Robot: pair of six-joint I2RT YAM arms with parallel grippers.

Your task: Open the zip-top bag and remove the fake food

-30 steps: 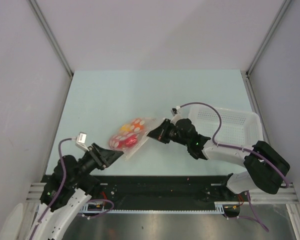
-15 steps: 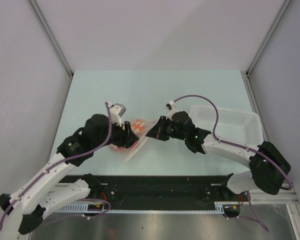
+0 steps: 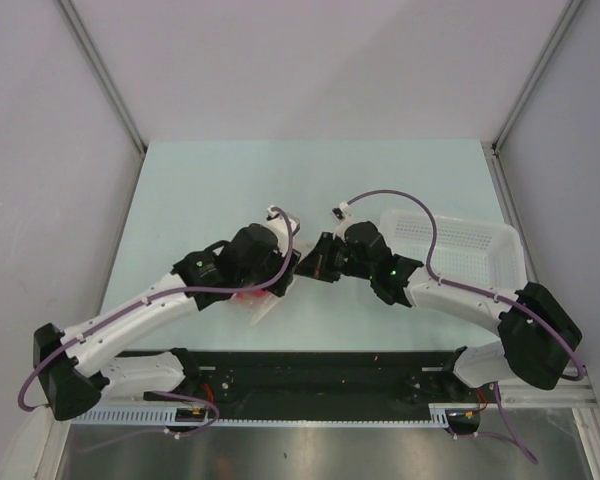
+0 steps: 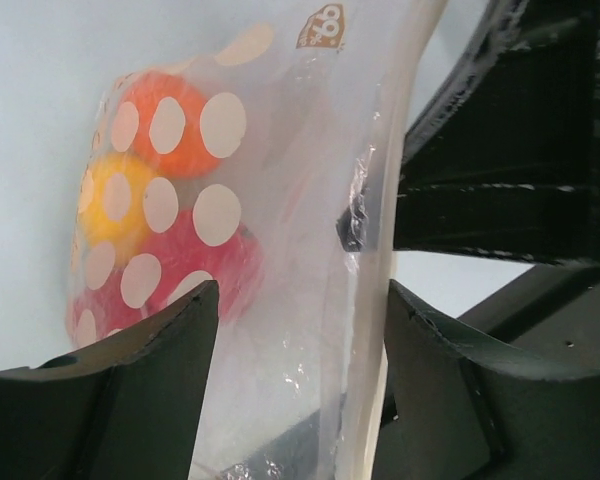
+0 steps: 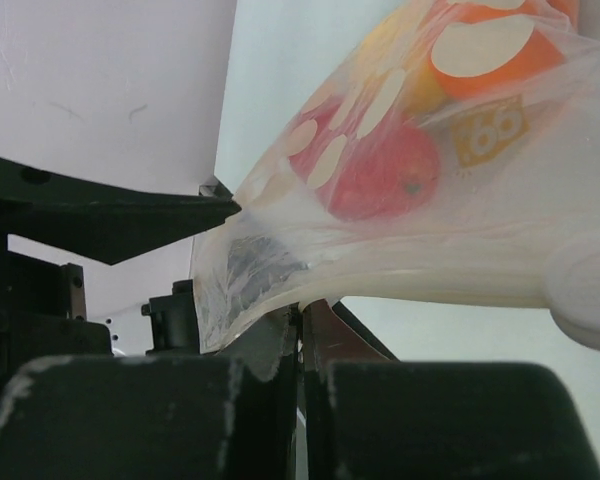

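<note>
The step in hand is opening the bag, and none of the food is out yet. The clear, crinkly zip-top bag (image 4: 290, 150) printed with white polka dots sits toward the near edge of the pale green tabletop (image 3: 210, 190), about midway between its left and right edges and mostly hidden under the left arm in the overhead view. The fake food (image 4: 185, 255), glossy red, orange and yellow toy fruit balls, is all inside it.

The right gripper (image 5: 302, 325) has its fingers pressed together on one edge of the plastic. The left gripper (image 4: 300, 295) has its fingers apart, one on either side of the bag film, not clamped on it.

Next, I judge the left fingers must close on the layer opposite the right's pinch (only one layer, or the seal won't part), then the two pull apart. The white perforated plastic basket (image 3: 460, 250) stands at the right edge.
</note>
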